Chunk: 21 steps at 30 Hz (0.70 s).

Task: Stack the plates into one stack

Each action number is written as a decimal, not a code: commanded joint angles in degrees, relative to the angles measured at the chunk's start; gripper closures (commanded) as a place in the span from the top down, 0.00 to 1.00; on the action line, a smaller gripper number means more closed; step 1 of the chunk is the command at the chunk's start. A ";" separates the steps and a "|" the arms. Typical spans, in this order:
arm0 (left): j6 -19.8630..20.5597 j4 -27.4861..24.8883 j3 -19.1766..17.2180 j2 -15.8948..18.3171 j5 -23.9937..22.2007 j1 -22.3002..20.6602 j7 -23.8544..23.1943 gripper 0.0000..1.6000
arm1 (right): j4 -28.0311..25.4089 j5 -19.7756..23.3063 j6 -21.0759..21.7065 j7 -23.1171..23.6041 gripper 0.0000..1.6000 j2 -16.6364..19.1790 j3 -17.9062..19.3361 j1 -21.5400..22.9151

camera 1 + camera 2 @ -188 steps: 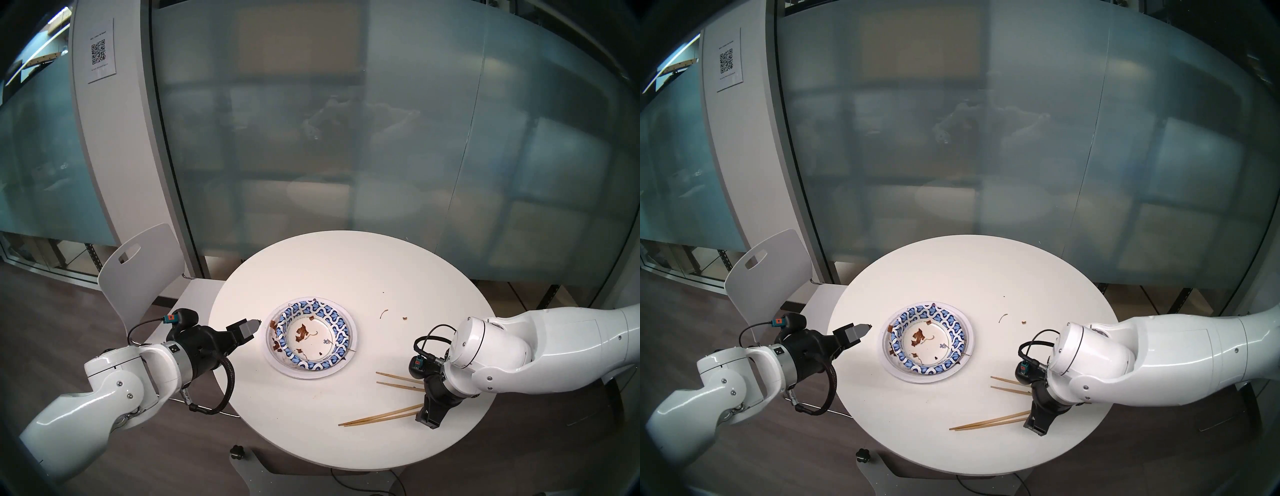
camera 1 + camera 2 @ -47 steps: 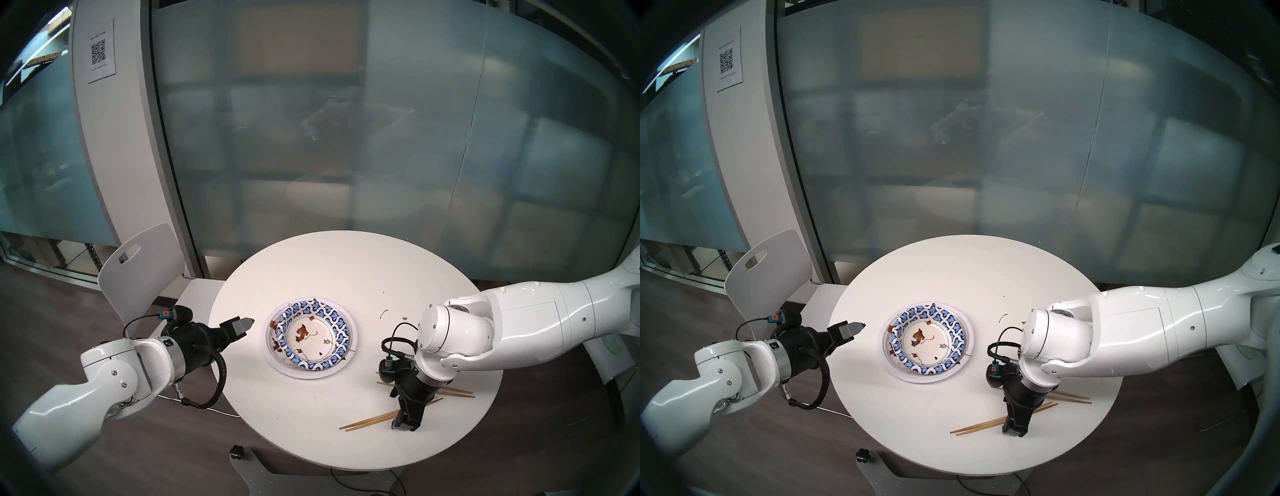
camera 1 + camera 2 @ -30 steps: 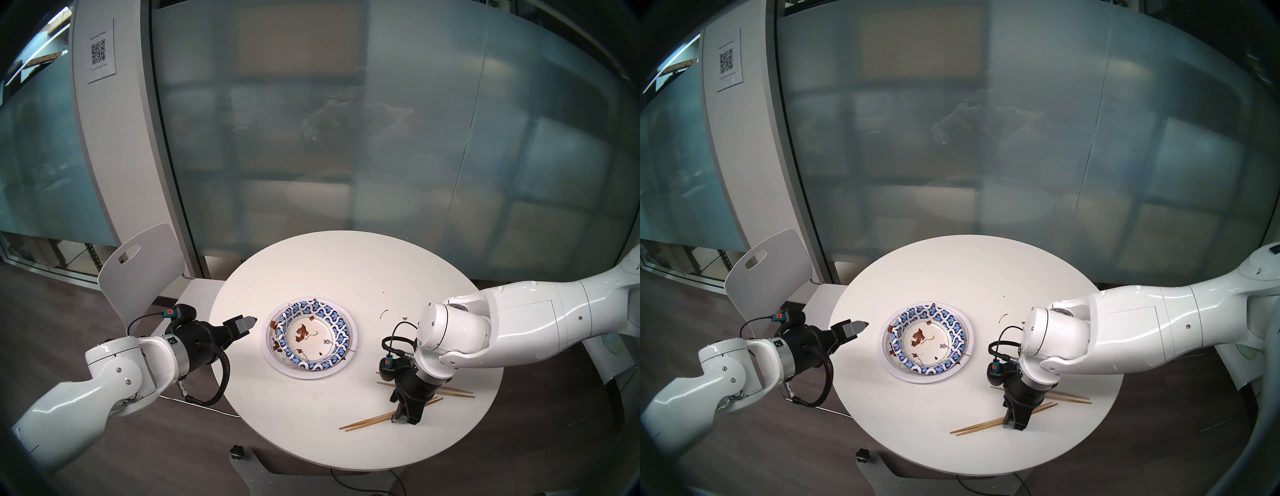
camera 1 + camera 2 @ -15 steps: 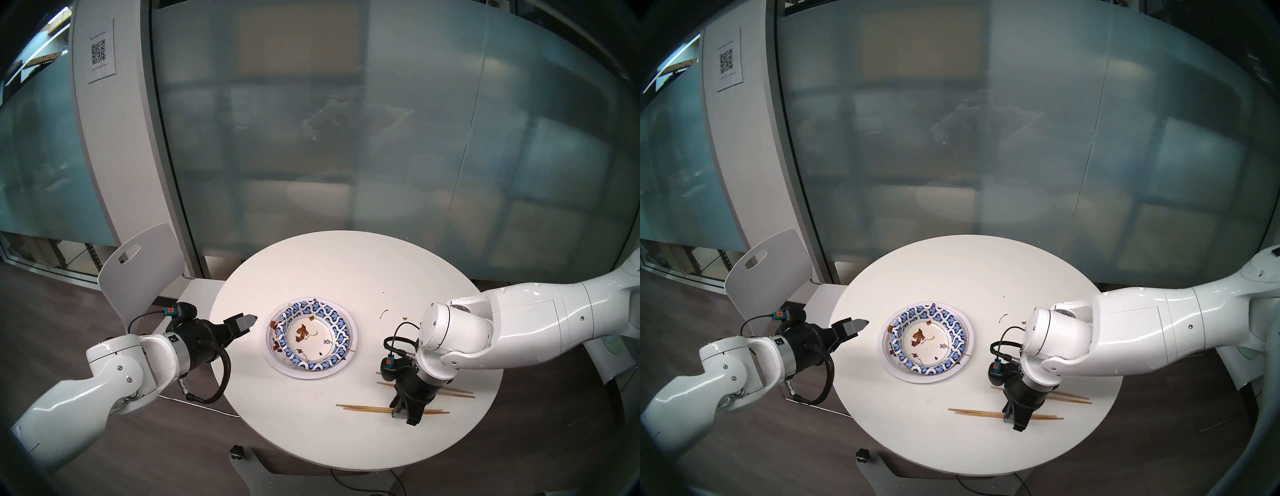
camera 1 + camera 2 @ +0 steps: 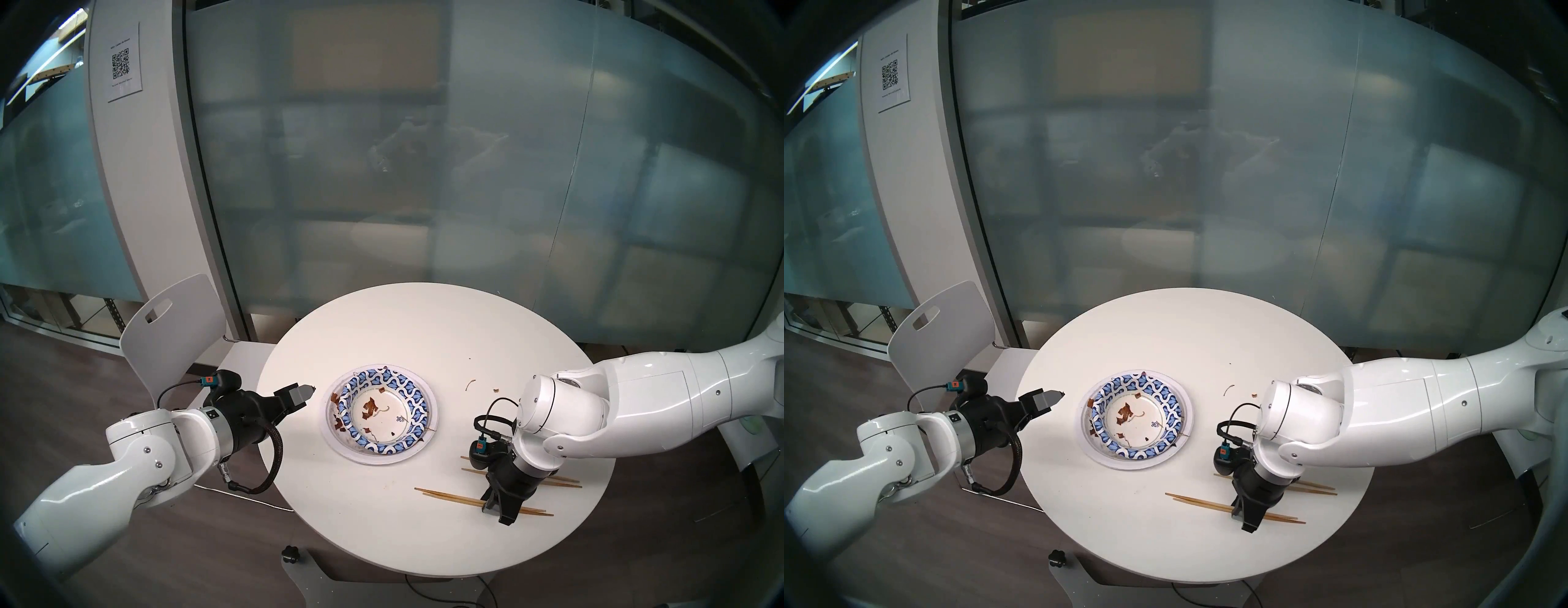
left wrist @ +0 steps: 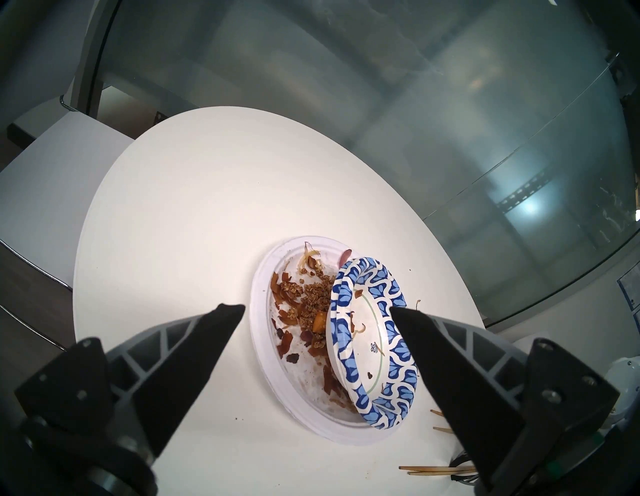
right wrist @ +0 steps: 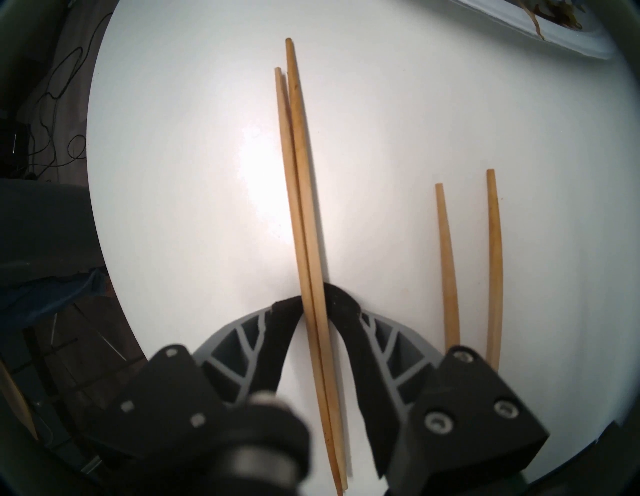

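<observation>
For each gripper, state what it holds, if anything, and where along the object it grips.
The right gripper pinches a pair of chopsticks near the middle of their length, against the table. The left gripper is open, holding nothing.

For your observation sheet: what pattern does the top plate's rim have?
Blue-and-white swirls on the top plate, clearest in the left wrist view.

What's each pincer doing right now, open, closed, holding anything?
Left pincer: open, empty.
Right pincer: closed on a pair of chopsticks, down at the table.
</observation>
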 commanded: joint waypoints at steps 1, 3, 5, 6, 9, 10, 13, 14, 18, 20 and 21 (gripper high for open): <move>-0.11 -0.55 -0.19 0.11 0.26 -0.43 -0.18 1.00 | -0.88 -0.35 1.60 -0.61 0.48 3.62 -2.88 -0.92; -0.09 -0.57 -0.14 0.11 0.26 -0.48 -0.18 1.00 | -1.09 -0.15 1.78 -0.78 0.48 4.24 -3.01 -0.90; -0.13 -0.60 0.09 0.03 0.31 -0.70 -0.06 1.00 | -1.63 -0.49 1.93 -1.00 0.48 5.81 -3.63 -0.58; -0.13 -0.60 0.09 0.03 0.31 -0.70 -0.06 1.00 | -1.63 -0.49 1.93 -1.00 0.48 5.81 -3.63 -0.58; -0.10 -0.61 0.53 -0.05 0.41 -1.10 0.10 1.00 | -2.25 -1.07 2.59 -0.94 0.49 7.83 -4.17 0.46; -0.11 -0.61 0.68 -0.10 0.44 -1.23 0.15 1.00 | -2.33 -1.26 2.85 -0.88 0.49 8.31 -4.29 0.78; -0.11 -0.73 1.04 -0.22 0.44 -1.56 0.33 1.00 | -2.18 -2.09 3.42 -0.70 0.49 9.49 -4.56 1.73; -0.11 -0.76 1.14 -0.24 0.44 -1.65 0.40 1.00 | -2.05 -2.42 3.44 -0.39 0.49 9.75 -4.66 2.00; -0.12 -0.67 1.74 -0.40 0.55 -2.22 0.71 1.00 | -1.54 -3.83 3.54 0.80 0.50 9.95 -4.69 3.42; -0.08 -0.59 2.07 -0.48 0.61 -2.56 0.86 1.00 | -1.05 -4.51 3.78 1.75 0.55 9.35 -4.64 4.19; -0.08 -0.56 2.18 -0.52 0.61 -2.67 0.92 1.00 | -0.78 -4.78 3.79 2.07 0.58 9.06 -4.62 4.39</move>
